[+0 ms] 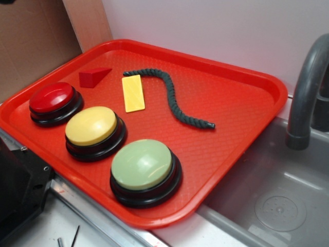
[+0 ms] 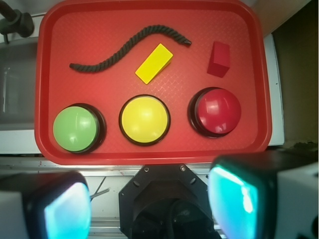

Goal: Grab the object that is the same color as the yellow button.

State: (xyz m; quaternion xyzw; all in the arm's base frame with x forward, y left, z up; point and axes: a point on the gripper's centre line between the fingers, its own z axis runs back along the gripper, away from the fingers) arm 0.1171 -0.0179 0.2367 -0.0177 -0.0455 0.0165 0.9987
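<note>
Red tray [image 2: 50, 74] holds everything; nothing taken up yet. End effector [image 2: 149, 206] seen only in wrist view: two pads at the bottom corners of frame, set wide apart, nothing between them, well back from the tray's near rim. Not visible in the exterior view. Yellow block [image 2: 154, 63], a tapering wedge, lies flat on the tray floor at roughly 12 o'clock from the yellow button [image 2: 144, 120] in wrist view, tilted on a diagonal, apart from all neighbours. Dark green rope [image 2: 127, 47] curves from about 9 to about 1 o'clock of the block, near it but not touching as far as I can tell. Red wedge [image 2: 219, 59] at 3 o'clock of the block, well clear. Three dome buttons in a row along the near edge: green button [image 2: 76, 129], yellow in the middle, red button [image 2: 215, 110]. Judgement: task at its very start; matching colour is plain, but approach, descent, closing on the block and lift all remain. Sloping top likely makes the pinch fussy. Grey faucet [image 1: 308, 92] and sink [image 1: 277, 195] beside the tray in exterior view. No brands, labels or legible writing anywhere.
</note>
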